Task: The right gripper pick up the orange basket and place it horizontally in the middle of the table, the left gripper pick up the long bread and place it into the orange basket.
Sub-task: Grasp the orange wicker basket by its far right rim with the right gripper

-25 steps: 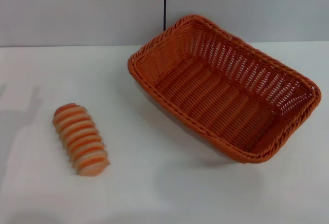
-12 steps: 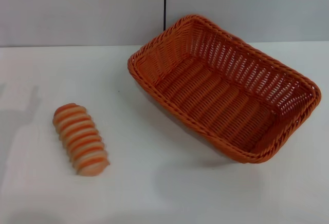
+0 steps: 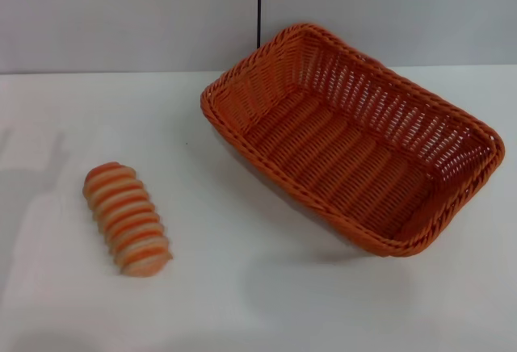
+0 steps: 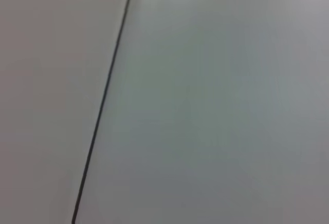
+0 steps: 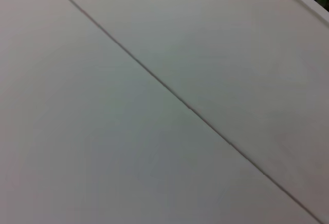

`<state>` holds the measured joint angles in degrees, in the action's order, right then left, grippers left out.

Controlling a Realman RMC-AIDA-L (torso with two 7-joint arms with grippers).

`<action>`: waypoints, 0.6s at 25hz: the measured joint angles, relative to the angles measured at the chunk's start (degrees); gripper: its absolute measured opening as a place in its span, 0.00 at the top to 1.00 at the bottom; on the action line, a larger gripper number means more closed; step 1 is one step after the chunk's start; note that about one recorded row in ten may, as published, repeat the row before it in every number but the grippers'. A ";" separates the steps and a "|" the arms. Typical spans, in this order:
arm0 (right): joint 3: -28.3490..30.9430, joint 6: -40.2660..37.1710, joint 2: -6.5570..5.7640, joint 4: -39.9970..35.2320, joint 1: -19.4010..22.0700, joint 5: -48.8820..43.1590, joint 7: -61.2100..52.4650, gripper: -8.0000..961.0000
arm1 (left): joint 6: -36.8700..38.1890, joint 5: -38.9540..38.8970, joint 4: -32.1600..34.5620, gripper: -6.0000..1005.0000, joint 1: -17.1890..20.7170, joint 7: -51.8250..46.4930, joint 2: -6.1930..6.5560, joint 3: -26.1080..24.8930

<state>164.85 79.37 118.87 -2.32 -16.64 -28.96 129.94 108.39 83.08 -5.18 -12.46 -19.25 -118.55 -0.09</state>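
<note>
The orange basket stands empty on the white table, right of centre, with its long side running diagonally from the back centre toward the right front. The long bread, striped orange and cream, lies on the table at the left front, apart from the basket. Neither gripper shows in the head view. Both wrist views hold only a pale grey wall with a dark seam, with no fingers and no task object.
A grey wall with a dark vertical seam runs behind the table's back edge. Bare tabletop lies between the bread and the basket and along the front. A faint shadow falls on the table at the far left.
The bread and the basket have not moved. The faint shadow at the far left of the table has shifted slightly.
</note>
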 joint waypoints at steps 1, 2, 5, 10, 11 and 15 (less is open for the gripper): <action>0.03 -0.19 0.00 0.00 -0.05 0.36 -0.82 0.50 | -0.04 0.03 0.07 0.16 -0.08 1.59 0.00 0.29; 0.06 -0.55 0.00 -0.05 -0.22 1.13 -2.04 0.50 | -0.32 0.16 0.10 0.16 -0.28 5.34 -0.02 1.19; -0.01 -0.59 0.01 -0.05 -0.31 1.22 -2.75 0.50 | -0.61 0.17 0.06 0.16 -0.48 10.04 -0.03 3.13; -2.51 -0.47 -0.13 0.65 -0.05 0.88 -3.21 0.50 | -0.75 0.24 -0.19 0.16 -1.36 15.74 -0.03 6.78; -3.54 -0.33 -0.14 1.10 0.20 0.86 -3.22 0.50 | -0.71 0.23 -0.24 0.16 -1.56 15.65 -0.04 6.80; -5.84 0.65 -0.06 2.28 0.84 0.77 -3.63 0.50 | -0.67 0.21 -2.02 0.16 -2.19 14.77 0.00 6.63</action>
<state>159.01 80.02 118.82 -0.04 -15.80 -28.19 126.30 107.72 83.29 -7.20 -14.64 -4.48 -118.55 6.53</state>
